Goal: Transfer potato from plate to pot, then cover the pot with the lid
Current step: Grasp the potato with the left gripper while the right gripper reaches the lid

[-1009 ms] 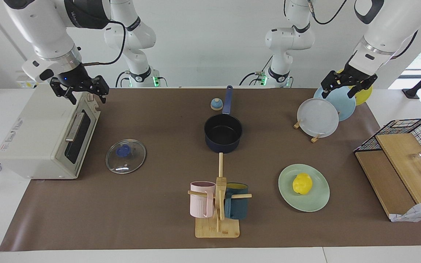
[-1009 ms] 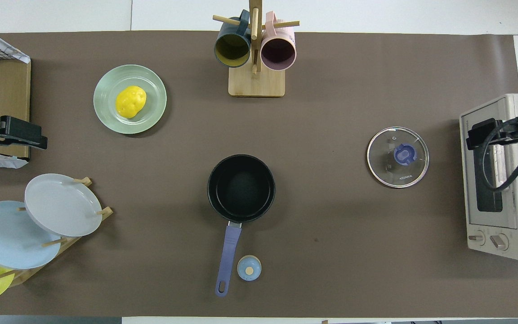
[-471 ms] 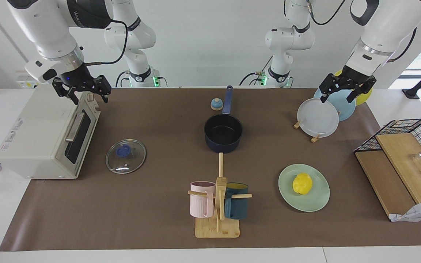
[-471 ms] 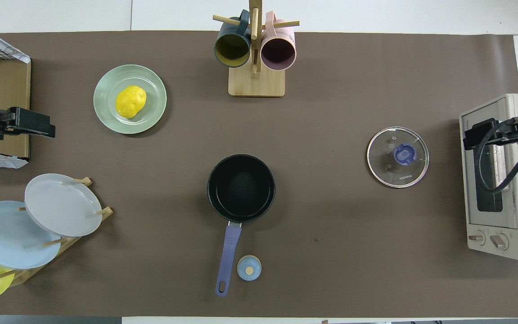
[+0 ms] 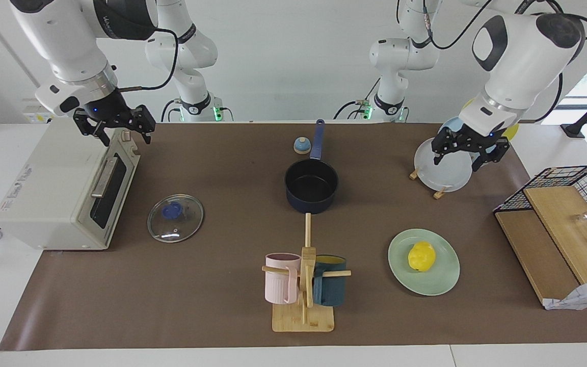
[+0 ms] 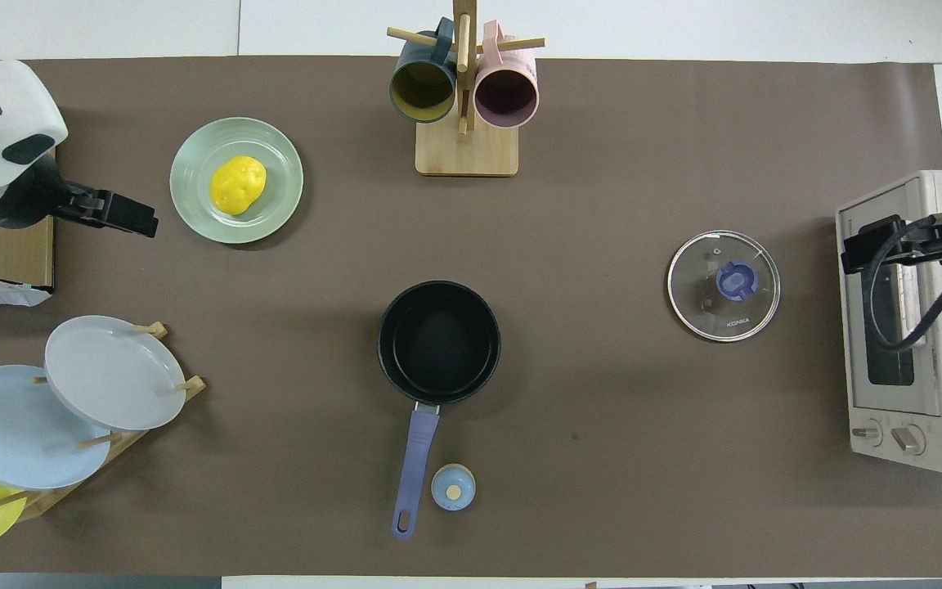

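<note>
one potato (image 5: 421, 256) on plate (image 5: 445, 279), apart from raised left gripper (image 5: 470, 151), fingers seemingly spread.

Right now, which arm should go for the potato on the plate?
Left. The left gripper is up in the air beside the green plate that holds the potato, at its own end of the table. The right gripper waits over the toaster oven, at the other end.
</note>
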